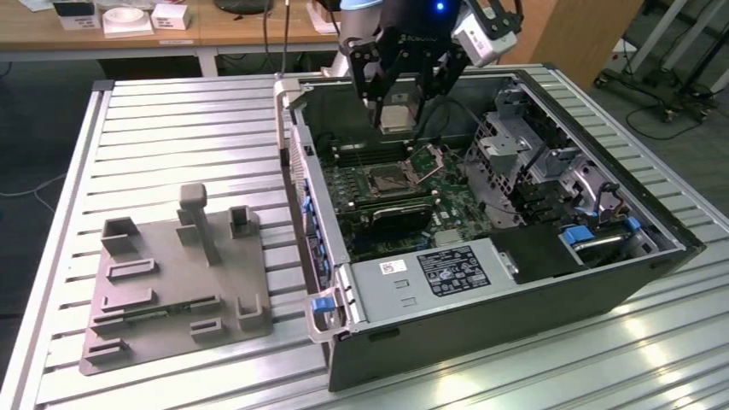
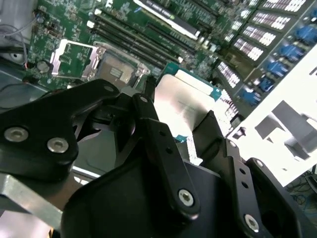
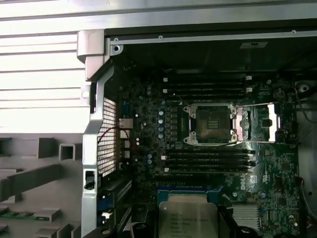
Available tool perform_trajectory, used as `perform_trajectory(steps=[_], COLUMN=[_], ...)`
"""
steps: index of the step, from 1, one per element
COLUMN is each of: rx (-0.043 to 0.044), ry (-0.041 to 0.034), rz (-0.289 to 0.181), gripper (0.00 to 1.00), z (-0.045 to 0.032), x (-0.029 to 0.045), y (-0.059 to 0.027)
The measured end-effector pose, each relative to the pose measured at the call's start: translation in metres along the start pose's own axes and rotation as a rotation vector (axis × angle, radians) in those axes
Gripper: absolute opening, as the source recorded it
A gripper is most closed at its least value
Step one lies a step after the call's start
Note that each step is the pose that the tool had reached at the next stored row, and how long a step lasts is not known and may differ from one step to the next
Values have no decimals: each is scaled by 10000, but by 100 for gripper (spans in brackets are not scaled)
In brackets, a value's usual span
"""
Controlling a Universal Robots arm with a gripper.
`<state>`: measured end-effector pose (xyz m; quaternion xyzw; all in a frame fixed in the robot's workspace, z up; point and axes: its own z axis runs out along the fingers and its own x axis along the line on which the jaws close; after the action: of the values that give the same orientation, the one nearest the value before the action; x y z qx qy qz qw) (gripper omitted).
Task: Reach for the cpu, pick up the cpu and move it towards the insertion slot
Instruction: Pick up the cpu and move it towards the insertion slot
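Tool (image 1: 399, 107) clamped on the cpu (image 1: 397, 118), hanging at the frame's upper centre above the insertion slot (image 1: 387, 177), well clear of it.

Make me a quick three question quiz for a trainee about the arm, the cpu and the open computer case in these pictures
1. True or false: the gripper is shut on the cpu, held in the air above the motherboard.
2. Multiple choice: the insertion slot is A) closed with a chip inside, B) open with its hinged plate swung aside, C) covered by a cooler.
3. Fill in: the grey plastic fixture sits on the table on the exterior view's ____ of the computer case.

Key: 1 true, the fingers clamp the chip at its edges. 2 B. 3 left.
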<state>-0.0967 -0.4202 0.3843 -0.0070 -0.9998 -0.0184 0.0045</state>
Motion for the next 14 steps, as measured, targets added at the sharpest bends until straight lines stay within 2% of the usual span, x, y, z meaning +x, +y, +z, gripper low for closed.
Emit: perform_trajectory(steps=[5,9,14], rx=[-1,-1,-2], ry=[0,0,-1], rz=[-2,-2,-1], gripper=[55,55,55], z=[21,47,86], x=[-69,-157,-230], y=[131,235,413])
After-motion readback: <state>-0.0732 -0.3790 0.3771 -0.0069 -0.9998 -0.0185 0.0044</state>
